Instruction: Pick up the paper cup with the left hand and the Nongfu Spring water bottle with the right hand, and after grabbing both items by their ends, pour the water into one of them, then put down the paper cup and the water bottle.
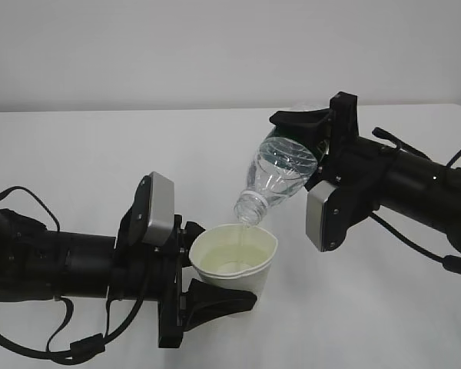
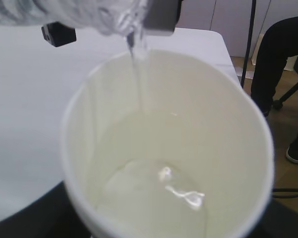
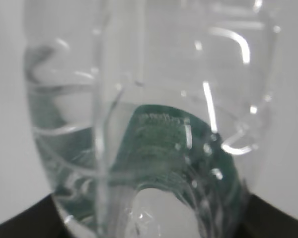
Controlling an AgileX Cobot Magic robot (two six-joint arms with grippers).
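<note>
**Water streams from tipped bottle into held cup**

Nearest the camera, the left hand clamps the paper cup from its side, jaws pressed against the wall, keeping the mouth upward and lifted just off the white table so it can catch the pour. The water falls in a thin stream and pools in the cup's bottom. Just above, the Nongfu Spring water bottle tilts neck-down over the rim. Farther back, the right hand pinches the bottle's base end, which leaves the neck free to aim.
</note>
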